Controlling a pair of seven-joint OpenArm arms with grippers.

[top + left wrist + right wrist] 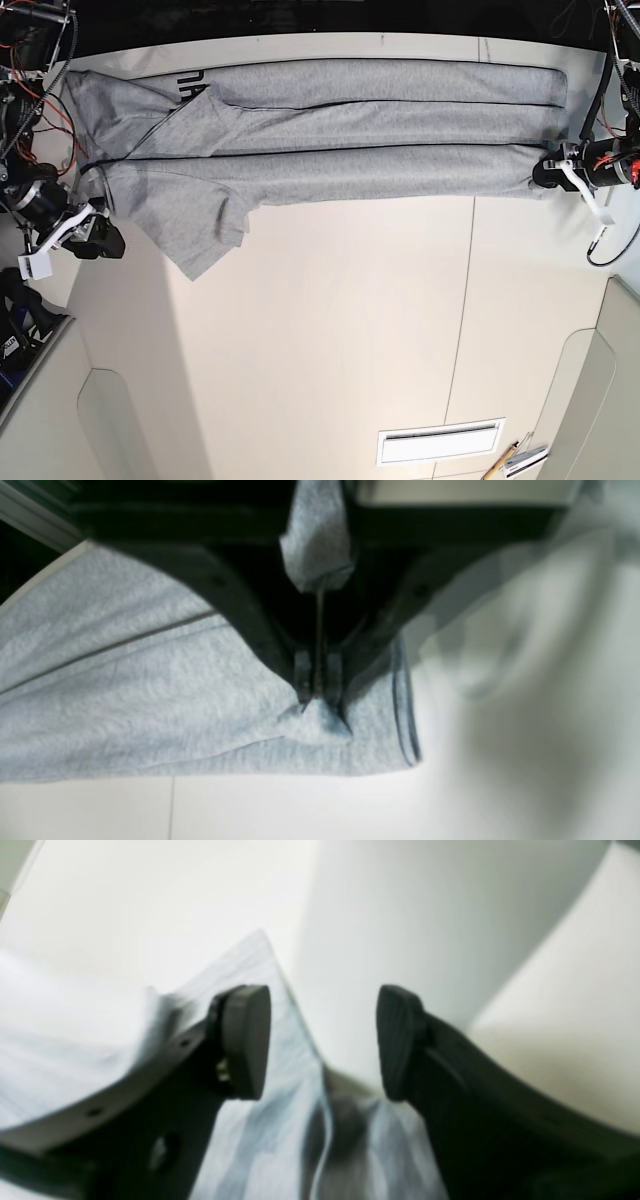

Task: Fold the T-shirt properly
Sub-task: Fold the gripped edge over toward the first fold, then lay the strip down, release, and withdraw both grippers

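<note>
White table [330,330], with the T-shirt [330,130] stretched long across its far side.
The left gripper [318,692] is clamped on a pinch of the T-shirt's hem corner, probably to keep the cloth tight. The right gripper [322,1042], jaws apart, holds nothing beside the sleeve end. Black letters show near the neck, unreadable.

Far strip: T-shirt [330,130] spans the tabletop [330,330] side to side.
Near half: bare, open passage.
Near edge: vent slot [440,441], pens [515,458].
</note>
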